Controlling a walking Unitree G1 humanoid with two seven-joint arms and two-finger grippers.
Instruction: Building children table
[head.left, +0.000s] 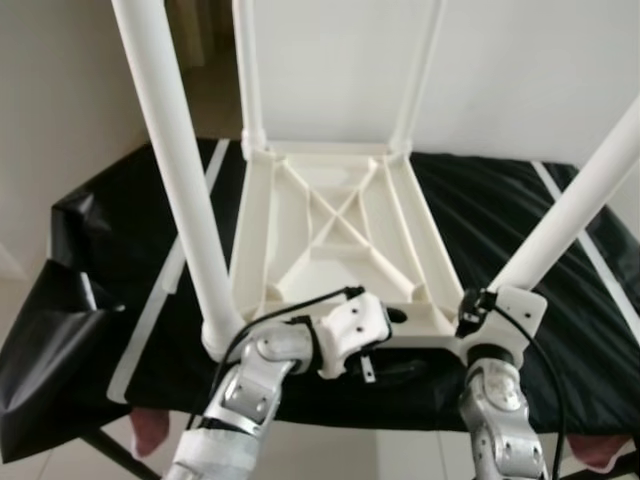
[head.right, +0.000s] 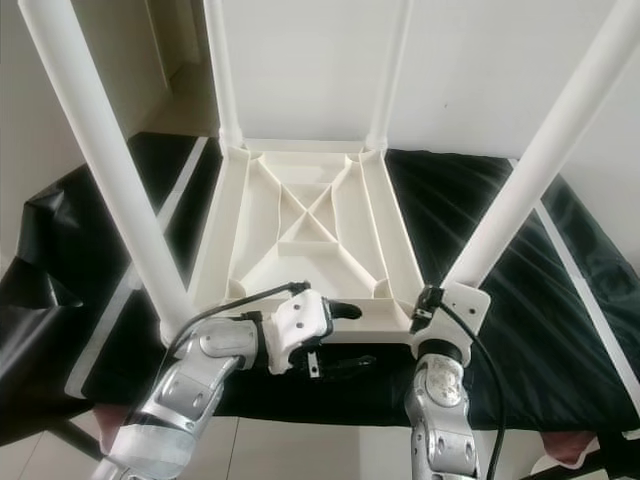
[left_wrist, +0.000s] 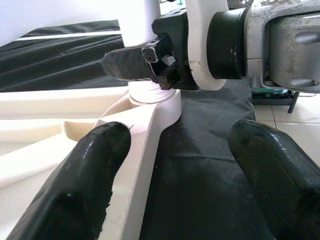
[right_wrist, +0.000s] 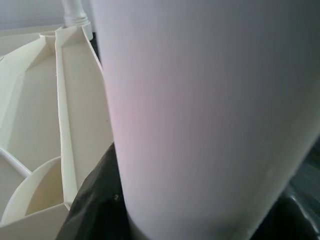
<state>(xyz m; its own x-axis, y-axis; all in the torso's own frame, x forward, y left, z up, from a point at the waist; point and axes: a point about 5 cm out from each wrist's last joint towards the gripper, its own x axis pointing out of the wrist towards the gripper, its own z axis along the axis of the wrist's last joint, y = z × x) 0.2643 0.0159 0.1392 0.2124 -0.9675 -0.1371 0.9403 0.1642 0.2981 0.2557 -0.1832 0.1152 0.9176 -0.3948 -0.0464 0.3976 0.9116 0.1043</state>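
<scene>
I see the white children's table (head.left: 335, 235) lying upside down in the middle of the head views, its ribbed underside facing up, on a surface draped in black cloth (head.left: 500, 210). Its long axis runs from the bottom of the frame toward the top, away from me. All four white legs stand in their corner sockets and point upward: two far legs (head.left: 247, 70) rise near top centre, the near left leg (head.left: 175, 170) climbs to the upper left corner, and the near right leg (head.left: 580, 200) leans toward the upper right.

My left gripper (head.left: 385, 345) sits at lower centre, at the tabletop's near edge. In the left wrist view its fingers (left_wrist: 75, 190) are spread apart, one lying on the white rim, the other over the black cloth. My right gripper (head.right: 440, 300) is at the base of the near right leg, lower right; I cannot tell how its fingers stand.
</scene>
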